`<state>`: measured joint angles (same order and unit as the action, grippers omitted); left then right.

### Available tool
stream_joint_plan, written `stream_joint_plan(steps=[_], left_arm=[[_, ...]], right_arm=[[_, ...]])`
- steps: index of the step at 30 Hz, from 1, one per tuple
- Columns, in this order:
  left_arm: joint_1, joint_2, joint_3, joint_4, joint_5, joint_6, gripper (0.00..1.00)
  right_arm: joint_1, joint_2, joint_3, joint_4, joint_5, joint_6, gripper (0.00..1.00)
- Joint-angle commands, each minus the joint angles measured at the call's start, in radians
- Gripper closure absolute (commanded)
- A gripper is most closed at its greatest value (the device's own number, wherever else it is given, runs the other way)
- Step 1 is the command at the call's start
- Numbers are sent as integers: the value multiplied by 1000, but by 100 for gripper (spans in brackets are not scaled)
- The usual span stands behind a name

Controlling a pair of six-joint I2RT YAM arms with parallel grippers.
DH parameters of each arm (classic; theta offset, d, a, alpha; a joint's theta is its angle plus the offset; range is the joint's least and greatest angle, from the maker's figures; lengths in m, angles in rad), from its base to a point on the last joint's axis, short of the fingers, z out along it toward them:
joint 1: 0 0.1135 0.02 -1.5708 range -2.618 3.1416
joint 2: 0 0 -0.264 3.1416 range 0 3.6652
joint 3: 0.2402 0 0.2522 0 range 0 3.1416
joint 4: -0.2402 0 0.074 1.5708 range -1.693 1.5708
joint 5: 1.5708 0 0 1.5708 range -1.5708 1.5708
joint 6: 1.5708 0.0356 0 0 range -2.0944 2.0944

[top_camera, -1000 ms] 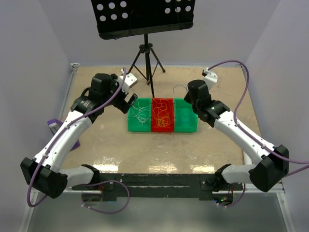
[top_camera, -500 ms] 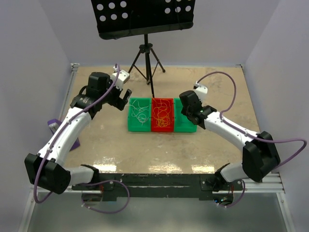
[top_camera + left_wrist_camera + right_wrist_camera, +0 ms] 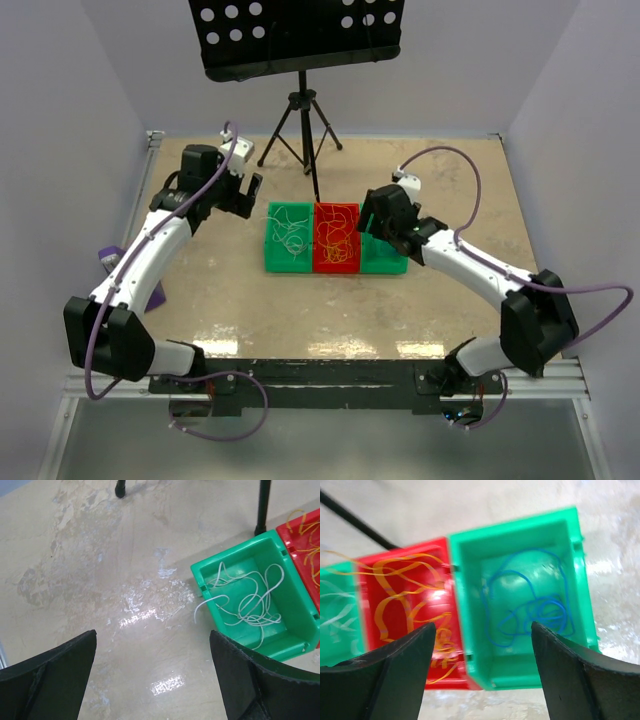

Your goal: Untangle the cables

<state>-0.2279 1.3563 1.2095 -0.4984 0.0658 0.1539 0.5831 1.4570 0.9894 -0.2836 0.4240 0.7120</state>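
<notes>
Beneath my black right end effector [image 3: 482, 627], blue cables [image 3: 540, 611] sit in a green bin [image 3: 462, 605], yellow-orange cables [image 3: 395, 600] in a red bin [image 3: 410, 548].

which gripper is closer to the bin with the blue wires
Right. The right gripper hovers over the blue-wire bin; the left gripper is beyond the row's far end.

white cables [image 3: 248, 601]: left green bin [image 3: 232, 550] | orange cables [image 3: 379, 611]: red bin [image 3: 402, 549] | blue cables [image 3: 545, 610]: right green bin [image 3: 457, 605]
</notes>
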Motion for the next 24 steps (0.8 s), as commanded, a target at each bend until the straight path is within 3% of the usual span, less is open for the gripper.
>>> stream_joint_plan(steps=[1, 5, 11, 24], left_arm=[[28, 36, 25, 44, -52, -40, 0], [59, 44, 41, 66, -35, -59, 0], [85, 44, 38, 84, -31, -60, 0], [170, 70, 21, 145, -20, -79, 0]], right_arm=[[-11, -113, 115, 60, -102, -101, 17], [-17, -141, 216, 67, -166, -178, 9], [-19, -133, 403, 9, -179, -238, 8], [-20, -184, 397, 26, -139, -278, 1]])
